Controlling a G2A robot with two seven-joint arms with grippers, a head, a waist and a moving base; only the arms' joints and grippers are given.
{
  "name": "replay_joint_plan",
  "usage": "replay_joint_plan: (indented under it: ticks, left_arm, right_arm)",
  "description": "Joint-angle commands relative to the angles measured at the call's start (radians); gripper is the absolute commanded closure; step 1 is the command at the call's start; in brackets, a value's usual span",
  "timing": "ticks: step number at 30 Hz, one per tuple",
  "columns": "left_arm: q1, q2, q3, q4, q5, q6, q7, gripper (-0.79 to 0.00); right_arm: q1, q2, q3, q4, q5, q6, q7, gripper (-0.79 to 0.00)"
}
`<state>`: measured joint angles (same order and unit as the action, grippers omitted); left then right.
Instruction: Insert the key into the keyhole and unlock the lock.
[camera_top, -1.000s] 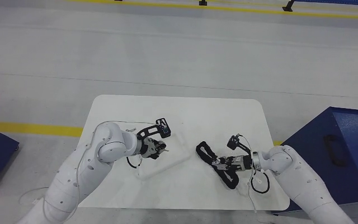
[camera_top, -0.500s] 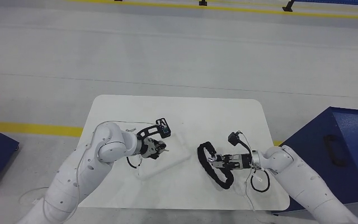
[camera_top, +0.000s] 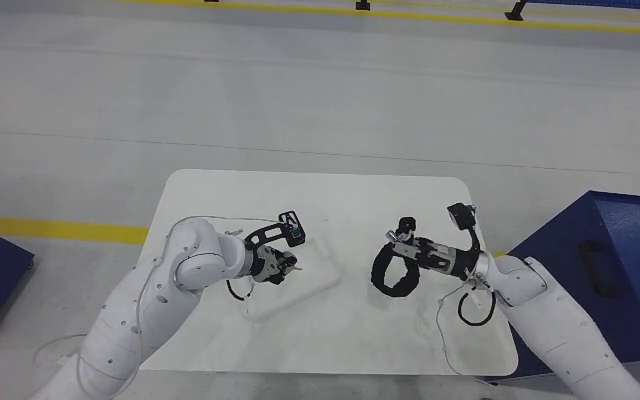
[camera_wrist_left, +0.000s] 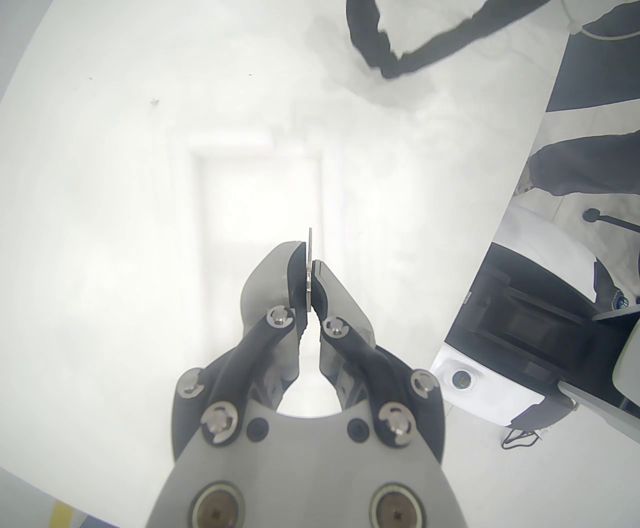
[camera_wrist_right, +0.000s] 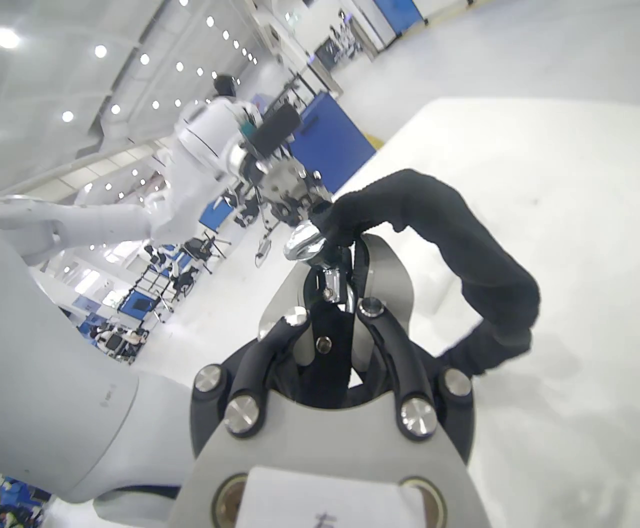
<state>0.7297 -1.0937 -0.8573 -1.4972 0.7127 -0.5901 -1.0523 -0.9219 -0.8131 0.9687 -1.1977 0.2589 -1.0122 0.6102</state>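
Note:
My left gripper is shut on a thin flat metal key, seen edge-on with its tip sticking out past the pads. In the top view this gripper hovers over the table's left half. The lock has a silver head and a black fabric-covered loop. My right gripper is shut on the lock body just behind that head. From above, the right gripper holds the lock over the table's right half with the loop hanging below it. The silver head faces the left arm's gripper.
The white table has rounded corners and a faint rectangular mark under the left gripper. A blue bin stands beside the table's right edge. A thin black cable loops by the right wrist.
The right gripper has raised the lock off the table and turned it, keeping it over much the same spot. The loop, earlier lying flat, now hangs. The left arm has stayed still.

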Motion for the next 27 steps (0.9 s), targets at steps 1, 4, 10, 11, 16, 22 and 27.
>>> replay_joint_plan:
  ticks: [1, 4, 10, 11, 16, 22, 27]
  left_arm:
    - [0.000, 0.000, 0.000, 0.000, 0.000, 0.000, 0.000, 0.000]
    - [0.000, 0.000, 0.000, 0.000, 0.000, 0.000, 0.000, 0.000]
    - [0.000, 0.000, 0.000, 0.000, 0.000, 0.000, 0.000, 0.000]
    - [0.000, 0.000, 0.000, 0.000, 0.000, 0.000, 0.000, 0.000]
    - [0.000, 0.000, 0.000, 0.000, 0.000, 0.000, 0.000, 0.000]
    - [0.000, 0.000, 0.000, 0.000, 0.000, 0.000, 0.000, 0.000]
    - [0.000, 0.000, 0.000, 0.000, 0.000, 0.000, 0.000, 0.000]
  right_arm:
    - [-0.033, 0.003, 0.053, -0.039, 0.005, 0.000, -0.048, 0.000]
    - [-0.070, 0.002, 0.118, -0.062, -0.036, 0.000, -0.120, 0.000]
    - [-0.070, 0.002, 0.118, -0.062, -0.036, 0.000, -0.120, 0.000]
    - [-0.070, 0.002, 0.118, -0.062, -0.036, 0.000, -0.120, 0.000]
    - [-0.084, 0.002, 0.261, -0.162, -0.423, 0.000, -0.349, 0.000]
    - [-0.151, -0.023, 0.364, -0.227, -1.141, 0.000, -0.950, 0.000]
    - [-0.140, -0.051, 0.304, -0.167, -1.713, 0.238, -1.485, 0.000]
